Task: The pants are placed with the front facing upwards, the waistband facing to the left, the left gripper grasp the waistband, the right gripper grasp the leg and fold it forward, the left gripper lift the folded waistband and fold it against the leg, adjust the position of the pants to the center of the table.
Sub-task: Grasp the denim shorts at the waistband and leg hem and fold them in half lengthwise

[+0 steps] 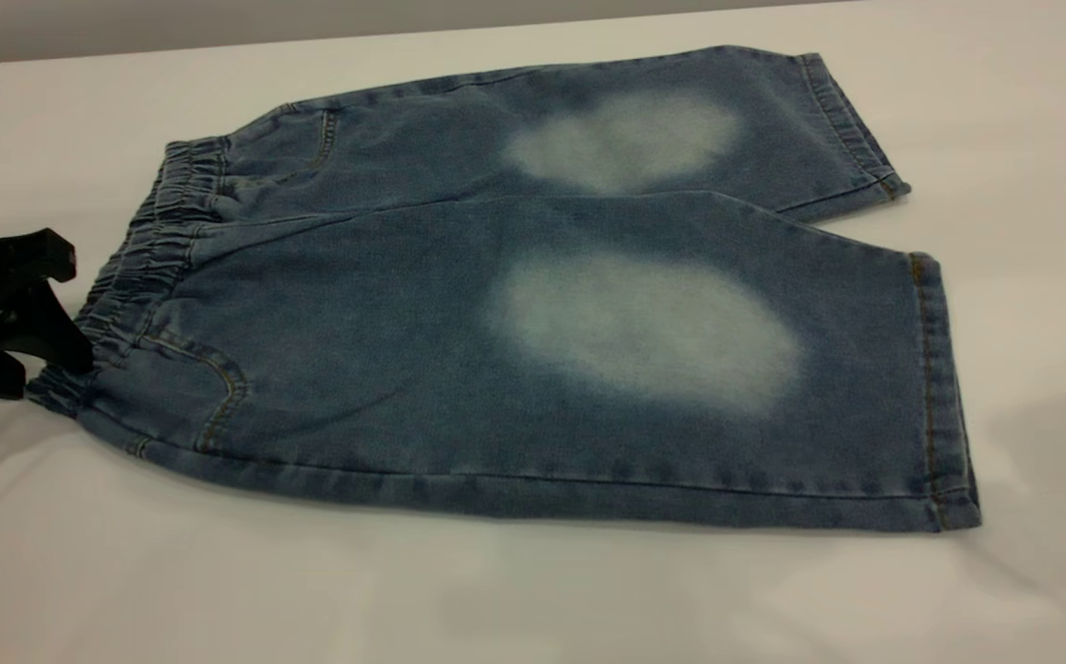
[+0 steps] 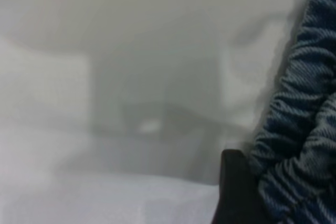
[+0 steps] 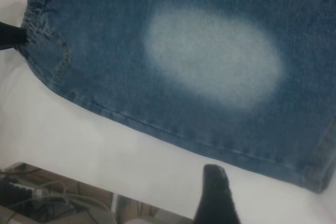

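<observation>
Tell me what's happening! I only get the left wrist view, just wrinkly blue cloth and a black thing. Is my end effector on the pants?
Observer: In the exterior view, the left end effector touches the waistband at its camera-side corner; a grip isn't confirmable.
Operator: Are they folded?
Observer: No. The pants lie flat and unfolded on the table, legs pointing right.
Operator: Where's the other arm?
Observer: The right wrist view shows the right end effector over bare table, apart from the denim.
</observation>
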